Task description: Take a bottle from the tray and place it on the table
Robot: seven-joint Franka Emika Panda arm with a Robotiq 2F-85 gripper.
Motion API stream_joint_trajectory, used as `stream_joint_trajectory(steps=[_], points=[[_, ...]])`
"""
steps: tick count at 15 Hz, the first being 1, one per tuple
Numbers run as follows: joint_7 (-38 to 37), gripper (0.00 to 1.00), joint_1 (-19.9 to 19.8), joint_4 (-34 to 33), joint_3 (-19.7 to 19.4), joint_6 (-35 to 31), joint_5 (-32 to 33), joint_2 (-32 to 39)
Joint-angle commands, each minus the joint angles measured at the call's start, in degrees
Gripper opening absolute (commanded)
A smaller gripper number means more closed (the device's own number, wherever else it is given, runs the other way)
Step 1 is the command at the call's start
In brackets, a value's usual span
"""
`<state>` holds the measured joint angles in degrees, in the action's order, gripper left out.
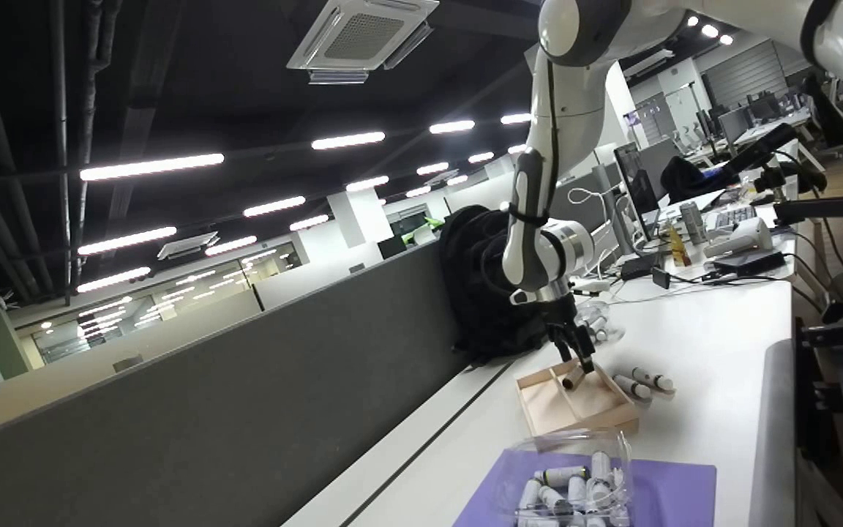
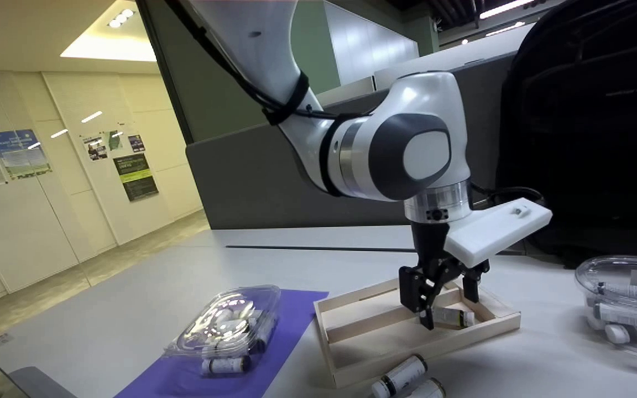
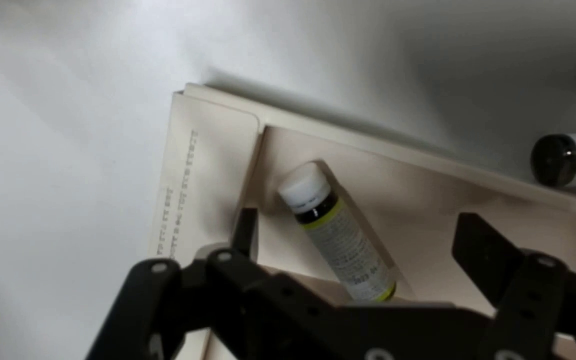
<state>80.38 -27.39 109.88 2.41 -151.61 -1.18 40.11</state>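
The tan tray (image 1: 549, 410) stands on the white table (image 1: 714, 344) and shows in both exterior views (image 2: 462, 341). In the wrist view, a small bottle (image 3: 340, 240) with a white cap and a grey-white, yellow-edged label lies diagonally in one compartment of the tray (image 3: 383, 148). The bottle also shows in both exterior views (image 1: 574, 378) (image 2: 452, 317). My gripper (image 3: 357, 227) is open, its fingers spread on either side of the bottle and apart from it. It is low over the tray in both exterior views (image 1: 577, 362) (image 2: 449, 310). The bottle's lower end is partly hidden by the gripper.
Two bottles (image 2: 400, 377) (image 2: 429, 389) lie on the table just outside the tray. A clear container (image 1: 575, 439) of several bottles stands on a purple mat (image 1: 677, 490). A round clear container (image 2: 628, 265) holds more bottles. A black backpack (image 1: 480, 293) and grey partition (image 1: 246, 410) bound the table.
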Motion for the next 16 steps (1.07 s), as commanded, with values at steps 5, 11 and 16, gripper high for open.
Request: stream_joint_trajectory(steps=[5,11,16], points=[[1.0,0.68,1.2,-3.3,-0.2,2.5,0.1,2.6],[1.4,0.25,1.3,-2.8,-0.2,1.8,0.1,1.3],[2.2,0.07,1.1,0.1,0.0,1.2,-0.3,-2.2]])
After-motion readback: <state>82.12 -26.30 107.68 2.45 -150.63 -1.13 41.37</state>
